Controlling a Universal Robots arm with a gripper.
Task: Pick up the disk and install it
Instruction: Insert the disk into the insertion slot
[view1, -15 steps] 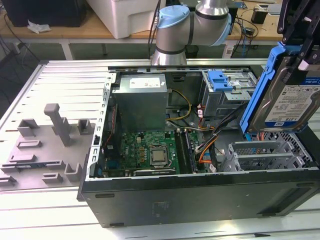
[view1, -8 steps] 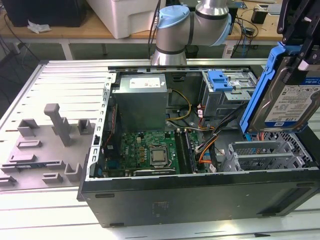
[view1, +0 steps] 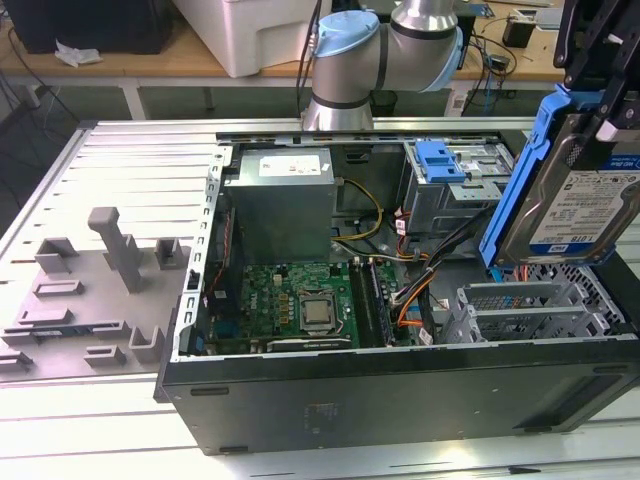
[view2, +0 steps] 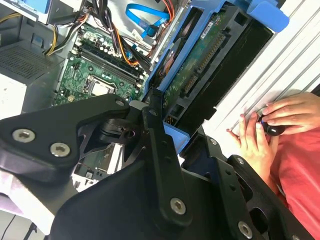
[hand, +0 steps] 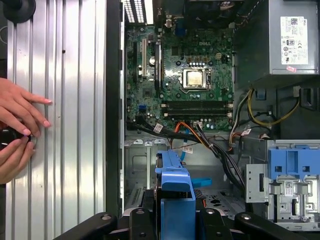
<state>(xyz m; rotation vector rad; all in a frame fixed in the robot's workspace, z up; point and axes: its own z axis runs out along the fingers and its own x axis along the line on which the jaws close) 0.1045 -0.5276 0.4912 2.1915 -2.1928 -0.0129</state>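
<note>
disk (view1: 572, 195): silvery metal body, glossy paper label, smooth blue plastic frame | PSU box (view1: 278, 205): dull grey sheet metal w/ white paper sticker | case (view1: 400, 400): matt black metal | table (view1: 130, 150): ribbed pale alu, satin-ish | mobo (view1: 290, 305): green PCB, bit glossy | jig blocks (view1: 115, 245): matt grey plastic imo

Robot arm (view1: 420, 30): thick round silver-grey tube sections joined by bulbous joints with pale blue end caps (view1: 343, 30). Gripper (view2: 172, 127), shown in the second wrist view: matte black flat bars hinged into a linkage, with rounded corners, fastened at the pivots by recessed silver hex-socket screws (view2: 60, 148).
</note>
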